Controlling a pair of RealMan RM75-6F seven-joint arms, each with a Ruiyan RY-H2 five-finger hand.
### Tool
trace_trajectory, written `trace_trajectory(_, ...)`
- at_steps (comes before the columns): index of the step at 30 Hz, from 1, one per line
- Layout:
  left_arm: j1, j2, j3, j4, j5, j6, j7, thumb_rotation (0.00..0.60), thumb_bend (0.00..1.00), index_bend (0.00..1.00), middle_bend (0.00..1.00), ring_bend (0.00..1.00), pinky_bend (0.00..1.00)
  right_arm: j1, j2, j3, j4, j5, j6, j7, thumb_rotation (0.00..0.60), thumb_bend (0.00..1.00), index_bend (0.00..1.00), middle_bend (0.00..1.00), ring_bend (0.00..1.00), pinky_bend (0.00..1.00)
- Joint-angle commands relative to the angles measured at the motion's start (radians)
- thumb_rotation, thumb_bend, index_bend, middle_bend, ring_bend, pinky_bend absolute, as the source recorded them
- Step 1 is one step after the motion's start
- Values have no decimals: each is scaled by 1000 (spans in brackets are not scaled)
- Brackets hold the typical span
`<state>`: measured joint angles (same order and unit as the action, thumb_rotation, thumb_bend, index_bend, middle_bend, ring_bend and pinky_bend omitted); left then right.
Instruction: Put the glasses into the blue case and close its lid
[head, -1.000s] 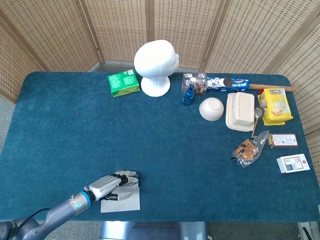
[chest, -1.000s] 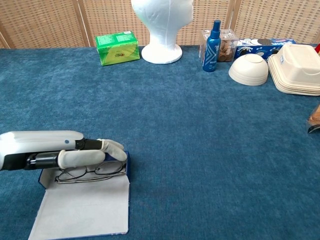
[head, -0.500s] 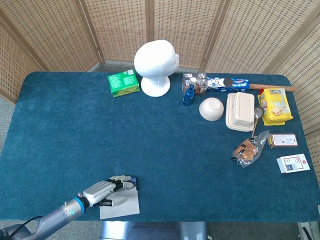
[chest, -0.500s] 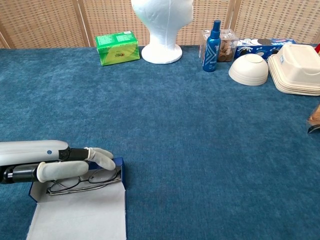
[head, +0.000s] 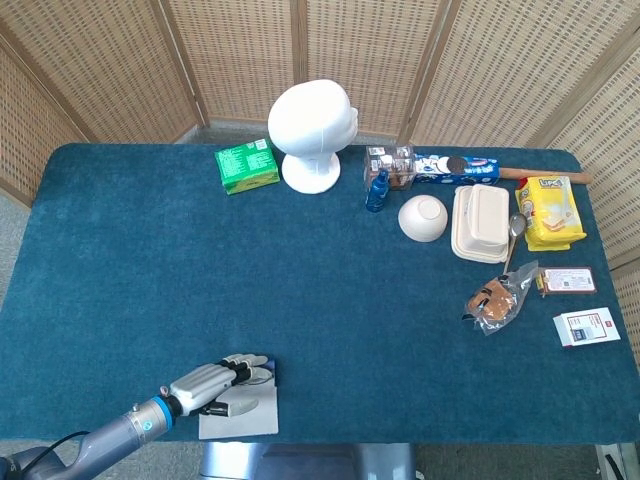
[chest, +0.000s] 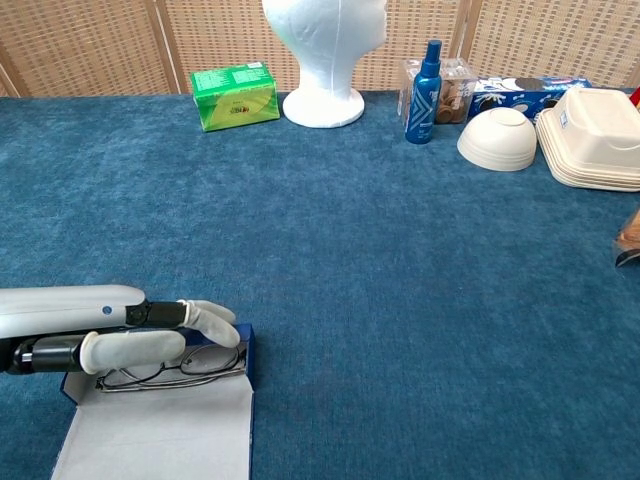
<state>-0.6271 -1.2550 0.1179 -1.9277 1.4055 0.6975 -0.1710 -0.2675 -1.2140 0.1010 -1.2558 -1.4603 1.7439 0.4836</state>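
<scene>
The glasses (chest: 170, 364) are being kept inside the open blue case (chest: 160, 415) at the worktop's (chest: 400, 280) near-left edge, directly beneath the left robot hand (chest: 150, 335), whose fingers are being held extended, gripping nothing.

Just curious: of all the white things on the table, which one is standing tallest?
The white foam head at the back, beside the green box. It rises well above the upturned bowl and the stacked food containers.

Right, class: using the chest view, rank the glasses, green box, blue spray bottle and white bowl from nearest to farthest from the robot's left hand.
1. Glasses: under the left hand, in the case.
2. Green box: far edge, left.
3. Blue spray bottle: far edge, right of centre.
4. White bowl: further right.
</scene>
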Motion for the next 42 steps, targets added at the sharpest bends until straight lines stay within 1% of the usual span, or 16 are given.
trace_trajectory(1,-1,0,1,-3,2,-1,2,28,234,124,0,0,0,0,-1,0,0,0,0,2,571,244,0,125,0,169)
trace_trajectory(8,1,2,16,-20,20,2,13,33,235,125,0,0,0,-3,-1,0,5,1,3,6,570,245,0,125,0,169)
trace_trajectory(14,10,9,36,-30,27,10,26,24,235,125,0,0,0,-1,-4,-1,10,-2,1,9,567,244,0,125,0,169)
trace_trajectory(22,25,14,55,-34,29,23,31,33,235,124,0,0,0,1,-4,-2,12,-3,-1,10,563,245,0,126,0,169)
trace_trajectory(27,30,16,60,-33,34,29,29,26,235,125,0,0,0,2,-4,-2,12,-5,-1,10,567,244,0,125,0,169)
trace_trajectory(31,33,16,61,-34,40,34,25,37,234,125,0,0,0,2,-5,-2,12,-6,-1,10,568,245,0,125,0,169)
trace_trajectory(34,36,15,61,-31,43,41,23,27,234,124,0,0,0,2,-5,-3,12,-5,-2,9,570,244,0,125,0,169)
trace_trajectory(37,45,10,55,-23,45,61,24,26,234,118,0,0,0,3,-4,-3,11,-6,-1,8,570,244,0,125,0,169)
trace_trajectory(40,69,-6,45,-2,55,118,59,25,234,105,0,0,0,3,-4,-3,10,-7,-1,7,571,246,0,125,0,170)
trace_trajectory(42,94,-23,38,11,68,173,93,29,234,103,0,0,0,4,-2,-3,8,-8,-1,6,569,246,0,125,0,170)
